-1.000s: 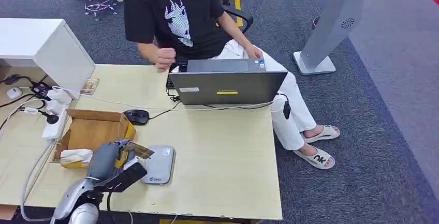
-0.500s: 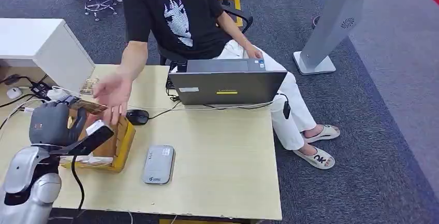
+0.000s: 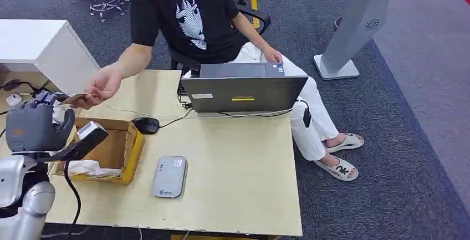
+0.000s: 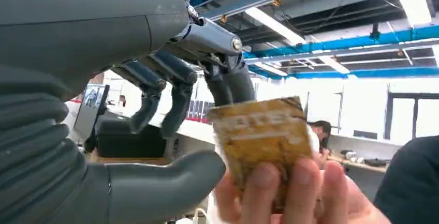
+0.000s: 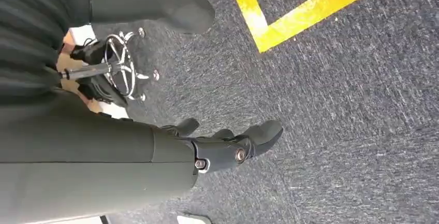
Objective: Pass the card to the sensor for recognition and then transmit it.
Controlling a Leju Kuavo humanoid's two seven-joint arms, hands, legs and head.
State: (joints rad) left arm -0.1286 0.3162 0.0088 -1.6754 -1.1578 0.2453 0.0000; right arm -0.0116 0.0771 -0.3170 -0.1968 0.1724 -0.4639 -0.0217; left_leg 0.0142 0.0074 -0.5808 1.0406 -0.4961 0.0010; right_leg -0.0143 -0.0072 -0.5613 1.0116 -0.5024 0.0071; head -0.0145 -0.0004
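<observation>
Left hand point(image 3: 34, 127): raised at the table's left edge, above the cardboard box. In the left wrist view the dark fingers point(image 4: 228, 81) reach to the top edge of the card, and the thick thumb point(image 4: 165, 185) lies to its left, the tip about at its left edge. The fingers are opening to let go of the card.
Card point(image 4: 261, 144): golden-brown, worn, held upright in the person's hand, by the left hand's fingertips. Its face carries pale lettering, too blurred to read.
Person's hand point(image 3: 101, 86): stretched across the table corner, fingertips wrapped on the card's lower edge.
Cardboard box point(image 3: 112, 150): open-topped, on the table just beside the left hand, with white crumpled material inside.
Sensor point(image 3: 170, 176): flat grey reader lying on the table right of the box, well apart from the card. Small print on it is illegible.
Mouse point(image 3: 146, 124): black, behind the box.
Laptop point(image 3: 244, 92): grey, lid toward the camera, with a yellow sticker and a white label, unreadable.
Right hand point(image 5: 228, 144): hangs over the grey carpet, fingers loosely curled, holding nothing.
</observation>
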